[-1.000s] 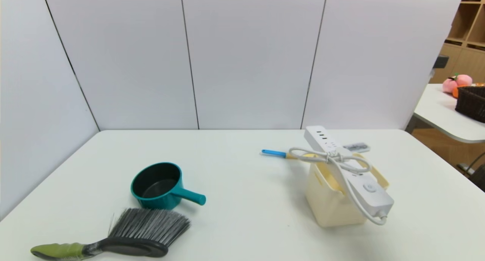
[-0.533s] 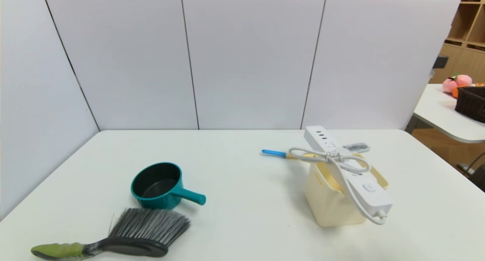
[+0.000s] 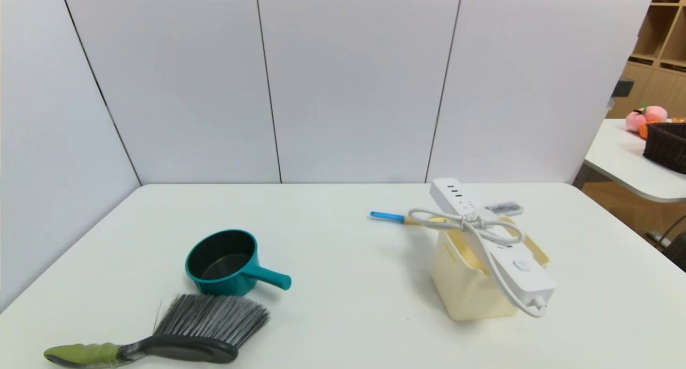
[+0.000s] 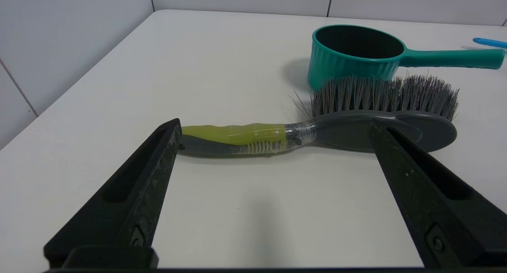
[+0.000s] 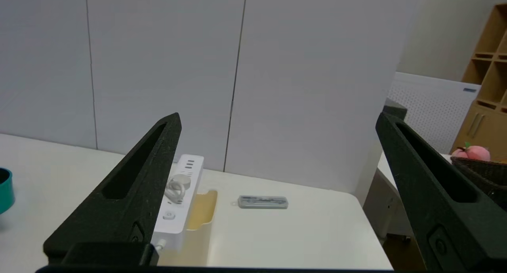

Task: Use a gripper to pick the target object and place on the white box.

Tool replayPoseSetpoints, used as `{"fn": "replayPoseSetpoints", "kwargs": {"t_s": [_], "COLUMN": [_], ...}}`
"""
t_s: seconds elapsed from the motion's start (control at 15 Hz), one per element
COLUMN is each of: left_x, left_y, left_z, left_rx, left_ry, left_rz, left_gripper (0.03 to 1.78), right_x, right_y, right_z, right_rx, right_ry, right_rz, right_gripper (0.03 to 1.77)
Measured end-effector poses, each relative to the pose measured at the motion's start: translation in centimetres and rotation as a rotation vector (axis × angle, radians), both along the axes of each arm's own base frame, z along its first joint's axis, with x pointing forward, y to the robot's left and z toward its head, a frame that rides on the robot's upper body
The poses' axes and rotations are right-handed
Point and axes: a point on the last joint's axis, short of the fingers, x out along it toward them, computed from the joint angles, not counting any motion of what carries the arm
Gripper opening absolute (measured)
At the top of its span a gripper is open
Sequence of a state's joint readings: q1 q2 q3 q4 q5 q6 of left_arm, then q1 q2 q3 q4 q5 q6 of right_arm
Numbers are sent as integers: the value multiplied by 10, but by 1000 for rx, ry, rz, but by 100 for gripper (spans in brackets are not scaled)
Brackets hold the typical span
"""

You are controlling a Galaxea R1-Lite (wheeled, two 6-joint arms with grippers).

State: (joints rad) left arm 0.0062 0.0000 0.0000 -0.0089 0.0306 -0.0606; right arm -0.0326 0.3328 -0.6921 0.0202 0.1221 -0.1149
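power strip (image 3: pixel 506 246) across white box (image 3: pixel 471 288); right gripper (image 5: pixel 278 118) wide, clear of both; left gripper (image 4: pixel 274 122) parked near brush (image 4: pixel 380 126)

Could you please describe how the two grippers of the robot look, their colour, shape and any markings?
The left gripper and the right gripper look alike: black, long, wedge-shaped fingers, tapering to blunt tips, with a recessed slot along each and a small round screw near the base. The left one's show pale scuffs. No cable or label is visible on them.
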Motion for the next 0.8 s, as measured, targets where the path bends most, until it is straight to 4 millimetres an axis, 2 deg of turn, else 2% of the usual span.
{"fn": "replayPoseSetpoints", "kwargs": {"t_s": [0.53,0.8], "left_x": [0,0], "left_y": [0,0], "left_z": [0,0], "left_rx": [0,0], "left_ry": [0,0], "left_rz": [0,0], "left_gripper": [169,169], "right_x": [-24,-11], "right_y": [-1,-1], "right_z": [-61,-94], "right_rx": [-13,-21], "right_ry": [-72,-106], "right_rz": [31,38], "right_gripper": [169,169]}}
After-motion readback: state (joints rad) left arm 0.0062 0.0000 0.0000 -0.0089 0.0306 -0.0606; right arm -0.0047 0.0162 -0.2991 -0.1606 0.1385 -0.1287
